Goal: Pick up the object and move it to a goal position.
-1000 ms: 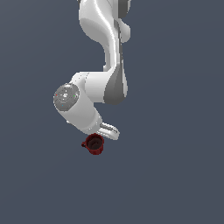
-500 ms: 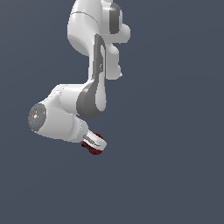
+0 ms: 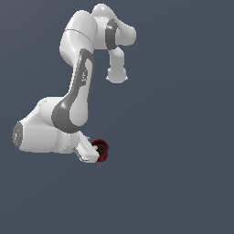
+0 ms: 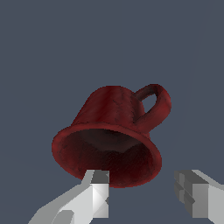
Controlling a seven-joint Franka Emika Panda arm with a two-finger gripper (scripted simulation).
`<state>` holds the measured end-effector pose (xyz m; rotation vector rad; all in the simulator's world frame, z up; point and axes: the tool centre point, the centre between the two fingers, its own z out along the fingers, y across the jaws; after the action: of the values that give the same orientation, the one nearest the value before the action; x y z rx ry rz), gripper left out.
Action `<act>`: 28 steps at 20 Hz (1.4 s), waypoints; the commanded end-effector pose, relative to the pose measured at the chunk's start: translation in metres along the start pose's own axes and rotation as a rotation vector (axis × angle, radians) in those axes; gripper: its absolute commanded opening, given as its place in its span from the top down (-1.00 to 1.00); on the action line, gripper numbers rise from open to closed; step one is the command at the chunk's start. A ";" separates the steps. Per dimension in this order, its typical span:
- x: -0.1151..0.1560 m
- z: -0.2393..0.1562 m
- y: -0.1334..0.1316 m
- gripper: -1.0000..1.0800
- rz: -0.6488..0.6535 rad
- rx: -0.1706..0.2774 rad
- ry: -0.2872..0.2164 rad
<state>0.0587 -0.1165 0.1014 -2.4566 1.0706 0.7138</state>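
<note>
Wrist view shows the jaws (image 4: pixel 146 197) parted, one white finger (image 4: pixel 98 192) overlapping the near lip of the red mug's flared rim and the other finger (image 4: pixel 199 197) standing clear off to the side with grey background between it and the cup. Whether the mug (image 4: pixel 111 131) is really clamped I cannot tell: only one finger meets it in this picture, yet nothing else is seen bearing it (no counter shows in either view). The mug lies straight ahead of the fingers, its dark mouth turned toward the camera, its body running away from the wrist along the fingers' own line, and its loop handle (image 4: pixel 155 105) out on the far finger's side. In the exterior view the mug (image 3: pixel 101 151) sits at the tip of the hand, on the exterior view's right of the bulky white arm (image 3: pixel 68 114), against plain grey. No goal marker is visible, so the direction of the carry cannot be judged.
</note>
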 end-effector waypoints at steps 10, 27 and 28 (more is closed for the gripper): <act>0.009 -0.001 0.015 -0.23 0.085 0.053 -0.104; 0.008 0.016 0.015 -0.23 0.090 0.056 -0.109; 0.007 0.019 0.015 -0.23 0.090 0.056 -0.109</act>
<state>0.0474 -0.1235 0.0832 -2.3066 1.1493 0.8240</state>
